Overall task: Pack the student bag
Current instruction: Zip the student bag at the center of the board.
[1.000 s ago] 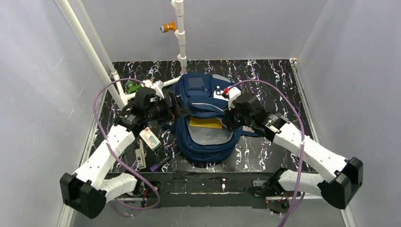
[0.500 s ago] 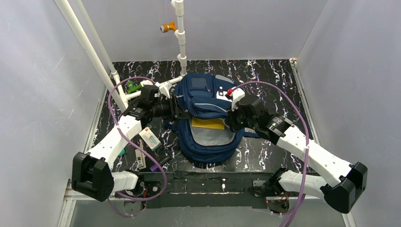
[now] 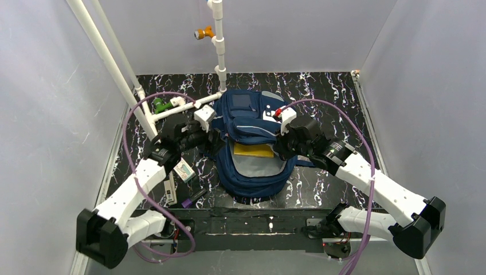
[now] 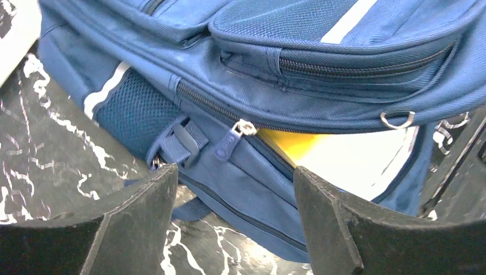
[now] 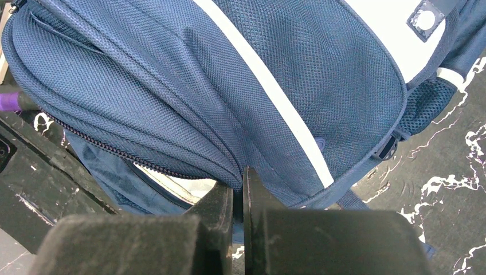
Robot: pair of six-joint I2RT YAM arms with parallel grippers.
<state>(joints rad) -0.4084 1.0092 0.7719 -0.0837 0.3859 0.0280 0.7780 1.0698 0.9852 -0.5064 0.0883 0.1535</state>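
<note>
The bag (image 3: 252,154) lies flat in the middle of the black, white-veined bench (image 3: 332,97), its top toward the far wall and its main pocket gaping toward the arms. A yellow book (image 3: 250,150) shows inside the opening, under the raised front flap. The left tool (image 4: 235,171) sits at the bag's left side with its jaws spread and nothing between them; from its own camera the zip pull (image 4: 229,140) hangs just beyond the fingertips, apart from both, at the end of the open zip. The right tool (image 5: 240,183) is at the bag's right side, jaws pinched together on the edge of the flap, the navy fabric with its pale stripe bunched above the tips. On the bench left of the bag, near the left arm, lie a small box (image 3: 183,170) and a purple thing (image 3: 187,201) I can't make out. A white pipe frame (image 3: 218,46) stands at the far side, one pipe slanting up to the left, with a green fitting (image 3: 159,106) near its foot.
</note>
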